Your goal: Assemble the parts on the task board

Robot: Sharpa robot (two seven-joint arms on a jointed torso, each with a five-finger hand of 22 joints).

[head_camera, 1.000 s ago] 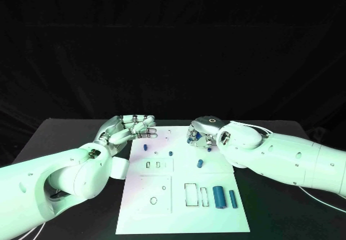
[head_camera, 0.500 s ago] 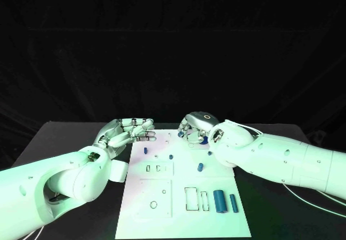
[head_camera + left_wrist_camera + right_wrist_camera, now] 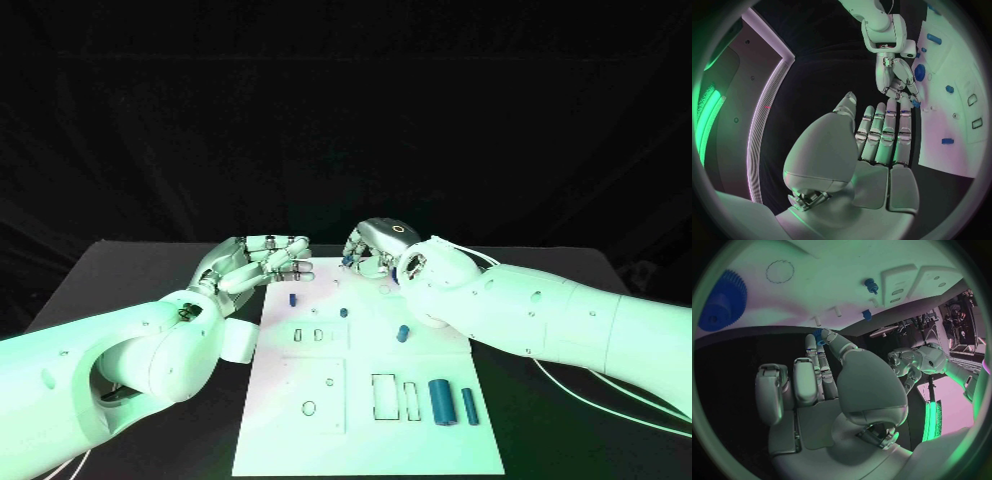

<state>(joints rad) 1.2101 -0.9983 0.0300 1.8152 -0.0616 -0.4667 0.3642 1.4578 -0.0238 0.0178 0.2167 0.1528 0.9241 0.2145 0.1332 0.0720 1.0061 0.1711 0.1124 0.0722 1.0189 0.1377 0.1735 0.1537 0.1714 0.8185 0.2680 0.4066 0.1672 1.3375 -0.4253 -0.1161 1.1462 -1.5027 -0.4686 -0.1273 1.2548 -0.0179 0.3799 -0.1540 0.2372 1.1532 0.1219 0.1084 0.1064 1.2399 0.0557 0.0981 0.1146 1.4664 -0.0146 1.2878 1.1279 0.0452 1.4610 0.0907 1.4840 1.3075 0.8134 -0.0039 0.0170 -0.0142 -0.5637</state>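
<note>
Overhead, white task board [image 3: 368,440] on black table [image 3: 130,275]

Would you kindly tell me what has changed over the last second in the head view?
The right hand, pinching a small blue part, has moved along the far edge of the task board toward the left hand. The left hand stays raised there, holding nothing; the parts on the board have not shifted.

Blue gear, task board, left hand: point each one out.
blue gear [image 3: 720,302], right wrist view, on its toothed face.
task board [image 3: 433,445], head view, on a bare near corner.
left hand [image 3: 260,260], head view, on the middle of its curled fingers.
</note>
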